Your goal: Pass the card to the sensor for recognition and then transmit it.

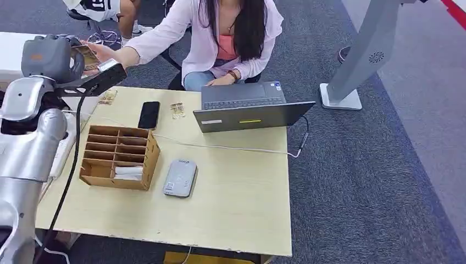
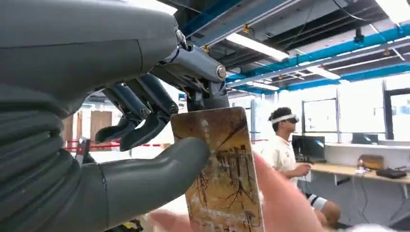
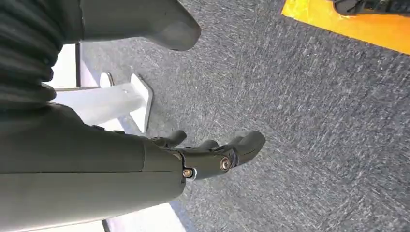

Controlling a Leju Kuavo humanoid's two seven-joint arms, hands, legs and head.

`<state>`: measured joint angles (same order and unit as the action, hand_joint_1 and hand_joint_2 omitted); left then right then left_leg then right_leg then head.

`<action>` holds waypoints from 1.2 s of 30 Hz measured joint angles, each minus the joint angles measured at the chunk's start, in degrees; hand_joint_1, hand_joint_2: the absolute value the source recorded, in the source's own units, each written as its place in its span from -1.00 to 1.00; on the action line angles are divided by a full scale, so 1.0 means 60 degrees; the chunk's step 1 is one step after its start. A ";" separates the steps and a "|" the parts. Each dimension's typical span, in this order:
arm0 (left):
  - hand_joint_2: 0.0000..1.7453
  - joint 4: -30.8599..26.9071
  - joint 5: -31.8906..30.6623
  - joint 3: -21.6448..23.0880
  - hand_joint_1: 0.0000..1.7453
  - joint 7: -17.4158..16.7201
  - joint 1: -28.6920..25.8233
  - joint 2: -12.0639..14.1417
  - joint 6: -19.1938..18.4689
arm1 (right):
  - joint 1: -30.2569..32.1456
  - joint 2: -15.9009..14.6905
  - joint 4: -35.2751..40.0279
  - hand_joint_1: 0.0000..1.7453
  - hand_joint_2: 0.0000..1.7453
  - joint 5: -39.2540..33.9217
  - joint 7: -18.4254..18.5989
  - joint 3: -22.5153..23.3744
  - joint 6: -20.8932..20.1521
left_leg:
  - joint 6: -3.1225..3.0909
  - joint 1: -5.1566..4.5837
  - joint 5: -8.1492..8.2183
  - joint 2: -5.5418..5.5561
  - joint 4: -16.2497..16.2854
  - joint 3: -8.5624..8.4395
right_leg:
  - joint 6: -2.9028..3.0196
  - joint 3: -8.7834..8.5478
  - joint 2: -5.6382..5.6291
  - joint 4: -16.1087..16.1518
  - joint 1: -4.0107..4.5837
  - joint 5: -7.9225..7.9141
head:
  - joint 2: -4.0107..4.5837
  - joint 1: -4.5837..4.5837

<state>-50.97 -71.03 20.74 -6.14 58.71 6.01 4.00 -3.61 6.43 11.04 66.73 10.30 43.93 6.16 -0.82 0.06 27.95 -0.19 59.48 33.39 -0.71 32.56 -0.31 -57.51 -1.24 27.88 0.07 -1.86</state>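
My left hand [image 1: 57, 56] is raised beyond the table's far left corner and pinches a brown picture card [image 1: 88, 55] between thumb and index finger. Up close, the thumb of the left hand [image 2: 145, 179] presses the card [image 2: 225, 174] against the index finger. A person's hand [image 1: 112, 54] reaches out to the card, and their fingers [image 2: 285, 203] touch its lower part. The grey card sensor [image 1: 180, 177] lies flat on the table, well away from the card. My right hand [image 3: 208, 157] hangs over the carpet, fingers apart and holding nothing.
A wooden compartment box [image 1: 118, 157] stands left of the sensor. A black phone [image 1: 149, 114], two small cards [image 1: 177, 109] and an open laptop [image 1: 247, 107] sit toward the table's [image 1: 236, 203] far side. A cable [image 1: 220, 147] crosses the table. A grey stand base [image 1: 340, 98] is on the carpet.
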 joint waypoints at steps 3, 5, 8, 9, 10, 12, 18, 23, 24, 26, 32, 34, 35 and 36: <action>1.00 0.0513 0.0091 0.0018 -1.00 0.0000 0.0102 -0.0127 0.0222 | -0.0002 0.0000 0.0000 -1.00 1.00 -0.0018 0.0054 0.0011 0.0000 | 0.0000 0.0000 0.0000 0.0000 -0.0001 0.0000 | 0.0000 0.0000 -0.0001 0.0000 0.0000 0.0001 | 0.0000 0.0000; 1.00 0.0757 0.0168 0.0018 -1.00 0.0004 0.0090 -0.0171 0.0379 | -0.0003 0.0000 0.0000 -1.00 1.00 -0.0018 0.0058 0.0033 0.0004 | 0.0000 0.0000 0.0000 0.0000 -0.0002 0.0001 | 0.0000 0.0000 0.0000 0.0000 0.0001 0.0001 | 0.0000 0.0000; 1.00 0.1001 0.0266 0.0018 -1.00 0.0015 0.0066 -0.0182 0.0605 | 0.0001 0.0000 0.0000 -1.00 1.00 -0.0018 0.0054 0.0113 0.0004 | 0.0001 0.0001 0.0000 0.0000 -0.0002 0.0001 | 0.0000 0.0000 0.0000 -0.0001 0.0002 0.0000 | 0.0000 0.0000; 1.00 0.1034 0.0302 0.0018 -1.00 0.0040 0.0050 -0.0182 0.0677 | 0.0002 0.0000 0.0000 -1.00 1.00 -0.0018 0.0054 0.0139 0.0004 | 0.0001 0.0001 0.0000 0.0000 -0.0002 0.0001 | 0.0000 -0.0001 0.0000 -0.0001 0.0002 0.0000 | 0.0000 0.0000; 1.00 0.1048 0.0339 0.0018 -1.00 0.0073 0.0014 -0.0178 0.0791 | 0.0002 0.0000 0.0000 -1.00 1.00 -0.0018 0.0055 0.0153 0.0004 | 0.0001 0.0001 -0.0001 0.0000 -0.0002 0.0001 | 0.0000 -0.0001 0.0000 -0.0001 0.0002 0.0000 | 0.0000 0.0000; 1.00 0.1045 0.0456 0.0018 -1.00 0.0248 -0.0117 -0.0160 0.1122 | 0.0001 0.0000 0.0000 -1.00 1.00 -0.0022 0.0054 0.0164 0.0004 | 0.0001 0.0001 0.0000 0.0001 -0.0003 0.0003 | 0.0000 -0.0004 0.0000 -0.0003 0.0001 0.0000 | 0.0000 0.0000; 1.00 -0.1274 0.2474 -0.0330 -1.00 0.1986 -0.2410 0.0247 0.2970 | 0.0014 0.0000 -0.0004 -1.00 1.00 -0.0062 0.0120 0.0277 0.0051 | 0.0004 -0.0008 0.0013 -0.0023 -0.0014 0.0001 | 0.0001 -0.0009 -0.0026 -0.0004 -0.0005 0.0009 | 0.0000 -0.0004; 1.00 -0.5019 0.5774 -0.1626 -1.00 0.4661 -0.6536 0.0634 0.3770 | 0.0102 0.0036 -0.0004 -1.00 1.00 -0.0237 0.0153 0.0531 0.0240 | 0.0013 -0.0012 0.0066 -0.0103 -0.0027 -0.0037 | 0.0011 -0.0009 -0.0106 -0.0002 -0.0007 0.0055 | 0.0000 0.0014; 1.00 -0.5454 0.6251 -0.1958 -1.00 0.5074 -0.7113 0.0623 0.3749 | 0.0133 0.0036 -0.0004 -1.00 1.00 -0.0251 0.0153 0.0582 0.0251 | 0.0003 -0.0009 0.0072 -0.0095 -0.0025 -0.0029 | 0.0006 -0.0004 -0.0100 0.0001 -0.0006 0.0068 | 0.0000 0.0029; 1.00 -0.6520 0.7284 -0.2562 -1.00 0.5987 -0.8390 0.0587 0.3459 | 0.0148 0.0062 -0.0007 -1.00 1.00 -0.0350 0.0131 0.0711 0.0350 | 0.0008 -0.0006 0.0081 -0.0065 -0.0039 -0.0012 | 0.0014 -0.0023 -0.0065 -0.0001 -0.0006 0.0080 | 0.0000 -0.0051; 1.00 -0.8915 1.1539 -0.6387 -1.00 0.7712 -1.1872 -0.0949 -0.1544 | 0.0247 0.0277 -0.0007 -1.00 1.00 -0.0834 -0.0073 0.1254 0.0893 | 0.0003 0.0002 0.0149 -0.0077 -0.0035 -0.0077 | 0.0005 -0.0063 -0.0071 0.0008 -0.0007 0.0135 | 0.0000 -0.0007; -1.00 -0.8695 1.1872 -0.8541 -1.00 0.7372 -1.1793 -0.1816 -0.3899 | 0.0215 0.0386 -0.0011 -1.00 1.00 -0.0914 -0.0084 0.1439 0.1071 | 0.0003 0.0001 0.0149 -0.0075 -0.0035 -0.0085 | 0.0006 -0.0065 -0.0069 0.0008 -0.0005 0.0134 | 0.0000 -0.0018; -1.00 -0.8283 1.1832 -0.9818 -1.00 0.7143 -1.1574 -0.2176 -0.4713 | 0.0202 0.0437 -0.0007 -1.00 1.00 -0.0914 -0.0084 0.1508 0.1107 | 0.0004 0.0001 0.0149 -0.0077 -0.0035 -0.0090 | 0.0007 -0.0073 -0.0069 0.0008 -0.0005 0.0134 | 0.0000 -0.0029; -1.00 -0.7835 1.1679 -1.0813 -1.00 0.7144 -1.1424 -0.2417 -0.5146 | 0.0195 0.0463 -0.0011 -1.00 1.00 -0.0914 -0.0084 0.1581 0.1118 | 0.0005 -0.0004 0.0150 -0.0085 -0.0035 -0.0102 | 0.0009 -0.0074 -0.0078 0.0008 -0.0004 0.0134 | 0.0000 -0.0014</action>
<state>-97.98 -0.96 -44.14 36.72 -9.84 -8.49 -26.88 -2.44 9.20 10.97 61.24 9.79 53.42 12.87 -0.79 0.04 28.85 -0.70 59.26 32.77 -0.66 32.12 -0.78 -57.47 -1.26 28.68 0.07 -1.94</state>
